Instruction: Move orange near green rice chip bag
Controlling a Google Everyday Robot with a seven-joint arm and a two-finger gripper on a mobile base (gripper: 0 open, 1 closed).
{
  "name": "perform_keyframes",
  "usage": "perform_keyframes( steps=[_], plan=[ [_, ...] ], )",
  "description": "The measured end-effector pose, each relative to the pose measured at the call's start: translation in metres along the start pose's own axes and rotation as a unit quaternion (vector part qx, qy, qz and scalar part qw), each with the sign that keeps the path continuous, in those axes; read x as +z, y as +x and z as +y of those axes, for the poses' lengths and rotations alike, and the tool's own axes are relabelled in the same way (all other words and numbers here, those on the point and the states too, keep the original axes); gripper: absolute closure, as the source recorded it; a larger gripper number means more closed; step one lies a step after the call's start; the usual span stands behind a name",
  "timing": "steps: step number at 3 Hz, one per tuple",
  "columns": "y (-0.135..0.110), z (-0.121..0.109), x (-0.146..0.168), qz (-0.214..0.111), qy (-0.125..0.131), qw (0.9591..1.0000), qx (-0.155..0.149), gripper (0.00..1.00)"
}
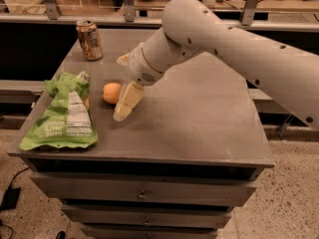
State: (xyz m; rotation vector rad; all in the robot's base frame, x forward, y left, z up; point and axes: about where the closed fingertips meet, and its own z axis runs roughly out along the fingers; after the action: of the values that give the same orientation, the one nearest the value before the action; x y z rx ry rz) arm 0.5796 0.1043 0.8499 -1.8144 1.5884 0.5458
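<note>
the orange [112, 92] sits on the grey surface [199, 118], just beside the right edge of the green rice chip bag [62, 114], with a narrow strip of bare surface between them. the bag lies flat at the left front corner, label panel up. a soda can [89, 39] stands upright at the back left, well apart from both.

the end effector [122, 86] is low over the surface, right beside the orange on its right. its fingers are spread apart, one angled down toward the front with its tip at or near the surface, the other showing behind the wrist. they are wider apart than the fruit and do not clamp it. the orange appears to rest on its own weight.

judging from this, the placing step looks done or all but done: the fruit is already near the bag. the next move calls for drawing the end effector up and away to the right, clear of the orange. a round fruit will roll at a light nudge, so the near finger should leave without brushing it.
</note>
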Motion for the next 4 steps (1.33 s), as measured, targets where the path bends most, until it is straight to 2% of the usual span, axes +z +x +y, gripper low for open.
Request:
perform_keyframes(
  steps=[2,3,4],
  plan=[
    [-0.001,0.0,-0.001,-0.007,-0.002,1.0,-0.002,0.0],
    [-0.001,-0.001,-0.016,-0.033,0.001,0.9994,-0.005,0.0],
    [-0.003,-0.004,-0.049,-0.084,-0.001,0.9964,-0.008,0.0]
  ],
)
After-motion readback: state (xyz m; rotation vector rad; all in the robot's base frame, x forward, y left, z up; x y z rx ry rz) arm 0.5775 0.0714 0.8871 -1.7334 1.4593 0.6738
